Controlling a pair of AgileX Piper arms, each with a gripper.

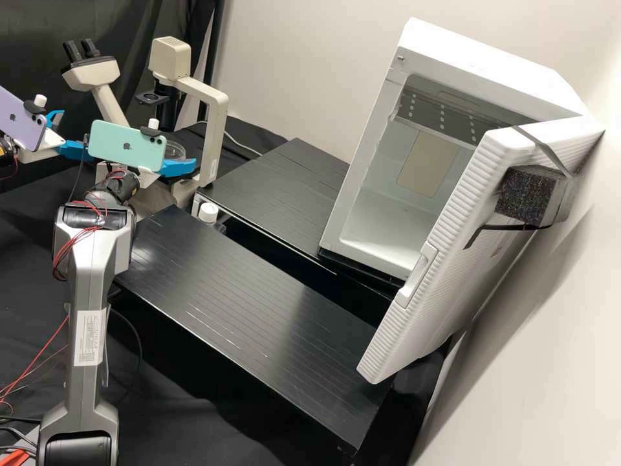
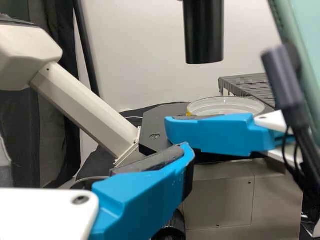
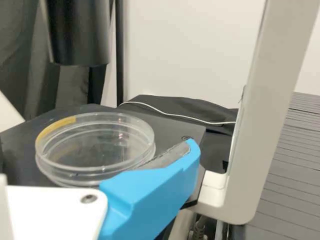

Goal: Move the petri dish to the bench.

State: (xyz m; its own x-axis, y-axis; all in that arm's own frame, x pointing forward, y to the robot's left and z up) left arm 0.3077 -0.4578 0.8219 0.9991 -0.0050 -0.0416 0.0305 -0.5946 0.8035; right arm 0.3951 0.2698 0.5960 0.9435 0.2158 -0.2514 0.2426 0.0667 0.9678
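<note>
Fingers (image 1: 71,151) of the left gripper (image 1: 73,134) stand wide apart with nothing between them, beside the purple phone (image 1: 21,120). Next along, under the green phone (image 1: 127,145), comes the right gripper (image 1: 178,167), close to the petri dish (image 3: 95,145); it is open, its fingers well apart, though exactly how wide it is set I cannot tell. The dish lies flat on the microscope's stage (image 3: 175,129), a yellow strip (image 3: 56,126) on its rim.

I judge this the pick-up step, with the dish yet to leave the stage. The next move calls for a light, even grip on its side, then a level lift, minding the black tube (image 3: 79,32) above and the pale post (image 3: 257,115) alongside. Too hard a squeeze could make the clear plastic skid or tip. From there it should travel right and be set down on the counter (image 1: 246,285), whose black top is ribbed.

As for the room, dark drapes (image 1: 35,29) hang on the left behind the microscope (image 1: 103,71). A white-capped bottle (image 1: 208,212) stands in the gap beside the counter, with a second black platform (image 1: 278,188) behind. On the right, against a pale wall (image 1: 304,58), a white cabinet (image 1: 495,65) has its door (image 1: 453,259) open.
</note>
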